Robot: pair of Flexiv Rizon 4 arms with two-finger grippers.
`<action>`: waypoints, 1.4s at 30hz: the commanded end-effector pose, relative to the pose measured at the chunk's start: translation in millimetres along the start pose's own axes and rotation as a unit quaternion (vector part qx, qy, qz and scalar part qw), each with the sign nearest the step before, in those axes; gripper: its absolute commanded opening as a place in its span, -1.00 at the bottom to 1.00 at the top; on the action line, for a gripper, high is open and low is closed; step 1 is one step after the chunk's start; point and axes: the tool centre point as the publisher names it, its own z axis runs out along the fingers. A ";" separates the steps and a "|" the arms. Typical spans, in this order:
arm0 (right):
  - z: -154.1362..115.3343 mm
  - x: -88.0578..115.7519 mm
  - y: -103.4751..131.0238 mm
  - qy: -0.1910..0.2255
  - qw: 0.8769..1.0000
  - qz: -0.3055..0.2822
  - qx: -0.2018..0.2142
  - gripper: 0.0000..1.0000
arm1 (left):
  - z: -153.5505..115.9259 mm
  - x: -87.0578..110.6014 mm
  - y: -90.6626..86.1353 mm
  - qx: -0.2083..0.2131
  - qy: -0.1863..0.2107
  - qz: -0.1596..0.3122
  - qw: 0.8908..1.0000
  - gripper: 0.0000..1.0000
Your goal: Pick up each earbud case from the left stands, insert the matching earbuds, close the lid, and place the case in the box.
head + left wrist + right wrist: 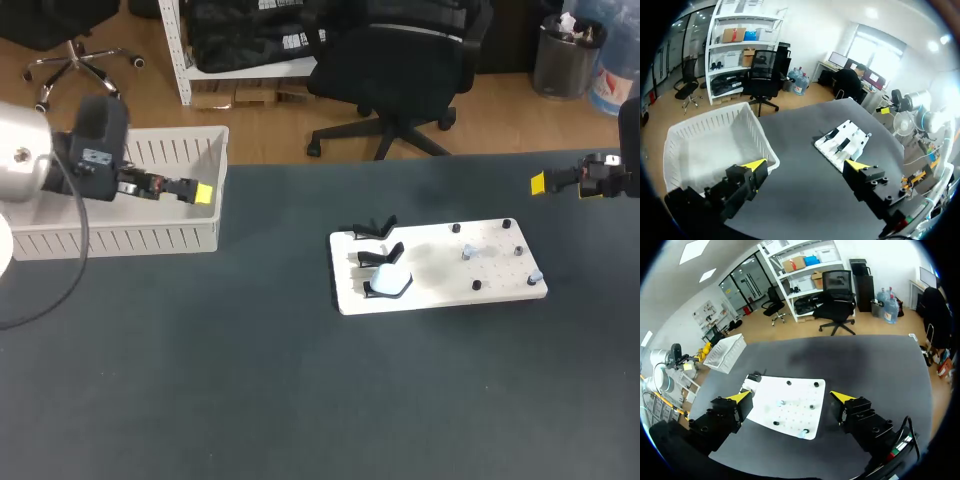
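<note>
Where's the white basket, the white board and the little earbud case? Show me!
white basket (120, 240), head view, on its front wall.
white board (440, 278), head view, on a bare patch near its middle.
earbud case (388, 281), head view, on its rounded white top.

White perforated plastic board (440, 268), flat on the dark tabletop, right of frame centre. Three black forked stands (371, 231) in a column along its left edge. One white rounded earbud case (388, 281) sits in the lowest stand; can't tell the lid state. Two small pale earbuds on the board's right half: one mid-board (470, 252), one at the lower right corner (537, 275). White slatted plastic box (120, 240), upright, upper left of frame, well apart from the board.
</note>
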 end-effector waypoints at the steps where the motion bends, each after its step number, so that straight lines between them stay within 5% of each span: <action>1: -0.2 -0.4 -0.1 0.001 1.000 0.000 0.001 1.00 | 16.3 -4.3 -11.2 0.035 -0.016 0.086 0.996 1.00; 15: -0.2 -0.4 -0.1 0.001 1.000 0.000 0.001 1.00 | 52.4 6.1 -69.0 0.136 -0.031 0.251 0.958 1.00; 30: -0.2 -0.4 -0.1 0.001 1.000 0.000 0.001 1.00 | 90.2 29.8 -112.6 0.210 -0.040 0.311 0.926 1.00; 42: -0.2 -0.4 -0.1 0.001 1.000 0.000 0.001 1.00 | 135.4 50.7 -127.7 0.223 -0.031 0.312 0.923 1.00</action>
